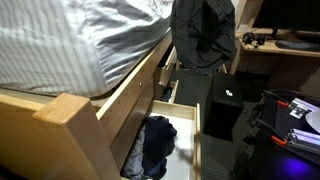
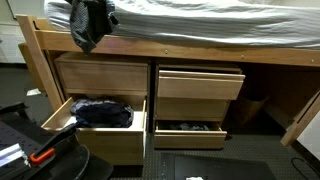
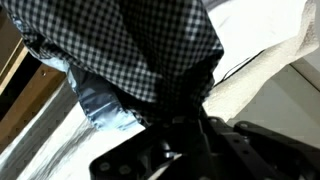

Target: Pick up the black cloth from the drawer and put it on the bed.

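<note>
Wrist view, gripper (image 3: 186, 122) apparently clutching black cloth (image 3: 150, 50)

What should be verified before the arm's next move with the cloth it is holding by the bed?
1. Cloth held in the jaws: ok, it hangs bunched from the gripper.
2. Cloth out of the open drawer: ok, up at mattress height.
3. Cloth above the bed: cannot tell; in both exterior views it hangs at the mattress edge.
4. Other dark clothes apart from the cloth: ok, they lie in the drawer.
5. Jaws visible in exterior views: not ok, they are at or above the top edge.
</note>
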Robot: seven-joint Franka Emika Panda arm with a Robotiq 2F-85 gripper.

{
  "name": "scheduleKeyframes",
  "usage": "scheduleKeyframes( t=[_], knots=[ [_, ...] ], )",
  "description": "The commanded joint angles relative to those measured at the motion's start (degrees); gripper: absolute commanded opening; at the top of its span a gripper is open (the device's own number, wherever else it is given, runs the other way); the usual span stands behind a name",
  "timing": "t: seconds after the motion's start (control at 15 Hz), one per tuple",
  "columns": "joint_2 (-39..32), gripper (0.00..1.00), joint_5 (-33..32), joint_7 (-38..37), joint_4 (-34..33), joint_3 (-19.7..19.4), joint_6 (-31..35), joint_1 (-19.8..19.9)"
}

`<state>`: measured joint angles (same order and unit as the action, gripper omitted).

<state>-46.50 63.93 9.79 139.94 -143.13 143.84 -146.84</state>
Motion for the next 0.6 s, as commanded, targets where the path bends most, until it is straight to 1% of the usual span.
scheduleKeyframes(
  t=[0.0,0.2,0.33,0.47,0.53],
  knots=[
    [-1.21,0.00,6.95,11.80,5.07,2.80,1.36,1.75],
    [-0.83,0.00,12.14,20.03,8.60,9.21,5.25,3.86],
    [-1.01,0.00,16.80,24.62,10.13,13.94,8.84,4.91],
    [-1.74,0.00,23.75,29.73,11.28,18.88,13.48,5.51],
    [0.00,0.00,27.20,32.68,11.78,20.43,19.75,3.30]
  ],
)
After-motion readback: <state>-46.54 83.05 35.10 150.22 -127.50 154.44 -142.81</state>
